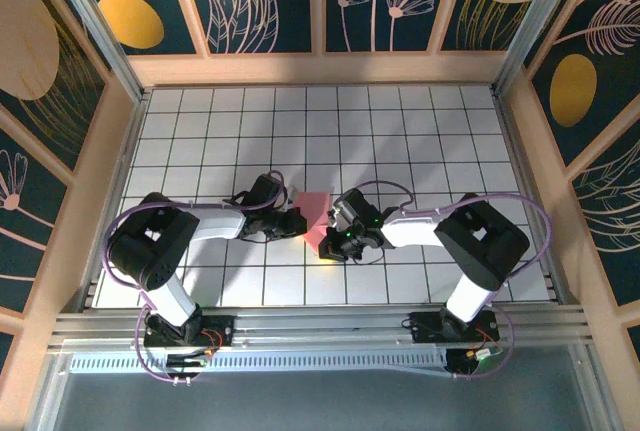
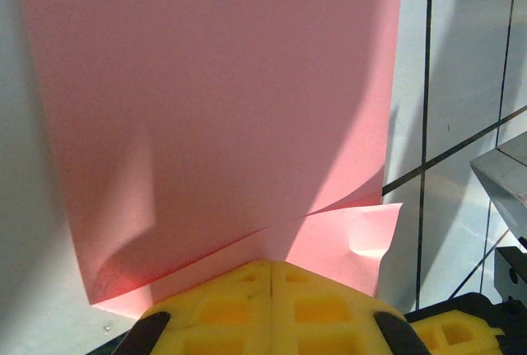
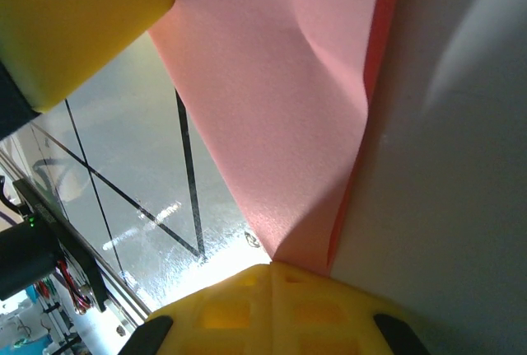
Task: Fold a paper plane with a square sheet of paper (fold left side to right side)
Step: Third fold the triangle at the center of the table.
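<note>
So the biggest thing here is the enclosure: dark blue wall panels [image 1: 60, 101] with gold blobs and line-drawn flowers, set in pale wood framing on three sides. Inside sits the worktop [image 1: 400, 131], white and glossy with a dark tile grid, and along its near edge there's a metal rail [image 1: 320, 326] the two bases are bolted to.

The left arm [image 1: 160, 246] and right arm [image 1: 480, 241] both bend in toward the middle, with purple cables [image 1: 530, 211] looping off them. They nearly meet, so that centre patch is pretty crowded.

The square sheet of paper [image 1: 313, 209] sits right between them, roughly mid-worktop. It's salmon pink and partly lifted off the tiles instead of lying flat.

In the left wrist view the paper [image 2: 222, 108] rises up as one big plain panel, with a second layer peeking out low down and a soft crease running into the yellow fingers. In the right wrist view it [image 3: 272, 100] narrows to a point at the fingertips, with a darker edge layer along one side.

The left hand [image 1: 288, 221] is clenched on the paper's edge, pads pressed together [image 2: 272, 277]. The right hand [image 1: 338, 236] is also clamped tight, on the paper's tip [image 3: 272, 282]. They're just beside each other: each wrist camera catches a yellow finger of the other one ( [image 3: 74, 25], [image 2: 457, 332]).
</note>
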{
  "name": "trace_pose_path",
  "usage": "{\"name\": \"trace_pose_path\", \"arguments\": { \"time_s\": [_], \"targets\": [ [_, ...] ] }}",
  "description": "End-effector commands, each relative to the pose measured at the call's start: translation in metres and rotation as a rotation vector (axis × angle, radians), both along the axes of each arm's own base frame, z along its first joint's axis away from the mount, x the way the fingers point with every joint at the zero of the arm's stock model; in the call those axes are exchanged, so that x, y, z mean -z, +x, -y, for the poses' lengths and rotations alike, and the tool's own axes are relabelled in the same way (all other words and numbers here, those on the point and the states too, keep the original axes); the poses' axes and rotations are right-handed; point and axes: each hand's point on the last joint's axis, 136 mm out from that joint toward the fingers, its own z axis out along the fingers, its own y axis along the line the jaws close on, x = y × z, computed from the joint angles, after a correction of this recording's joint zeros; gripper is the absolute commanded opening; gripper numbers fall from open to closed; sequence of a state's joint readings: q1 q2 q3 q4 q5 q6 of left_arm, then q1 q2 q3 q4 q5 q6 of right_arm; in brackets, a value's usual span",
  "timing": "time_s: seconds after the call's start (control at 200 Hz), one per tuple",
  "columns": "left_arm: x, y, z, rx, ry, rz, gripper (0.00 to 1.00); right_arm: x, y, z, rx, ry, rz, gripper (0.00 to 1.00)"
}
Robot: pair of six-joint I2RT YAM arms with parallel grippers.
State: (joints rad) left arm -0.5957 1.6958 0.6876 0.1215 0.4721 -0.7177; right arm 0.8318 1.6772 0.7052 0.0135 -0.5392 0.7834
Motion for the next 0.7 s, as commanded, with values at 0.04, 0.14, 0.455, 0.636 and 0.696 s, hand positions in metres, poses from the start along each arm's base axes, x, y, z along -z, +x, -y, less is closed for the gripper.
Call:
{"name": "trace_pose_path", "arguments": {
  "time_s": [0.04,0.14,0.455,0.636,0.696],
  "targets": [
    [0.016,-0.007,-0.014,-0.020,0.072,-0.040,0.00,-0.017,0.014,0.003,0.031,-0.019,0.052,0.00],
    [0.016,-0.008,-0.014,-0.023,0.071,-0.043,0.00,-0.038,0.019,-0.005,0.037,0.031,0.075,0.00],
    [0.016,-0.009,-0.013,-0.025,0.063,-0.049,0.00,-0.040,0.034,-0.027,0.085,0.102,0.074,0.00],
    [0.016,-0.009,-0.013,-0.025,0.060,-0.050,0.00,-0.029,0.035,-0.038,0.069,0.087,0.060,0.00],
    [0.016,-0.009,-0.013,-0.025,0.061,-0.052,0.00,-0.027,0.037,-0.038,0.076,0.083,0.059,0.00]
  ]
}}
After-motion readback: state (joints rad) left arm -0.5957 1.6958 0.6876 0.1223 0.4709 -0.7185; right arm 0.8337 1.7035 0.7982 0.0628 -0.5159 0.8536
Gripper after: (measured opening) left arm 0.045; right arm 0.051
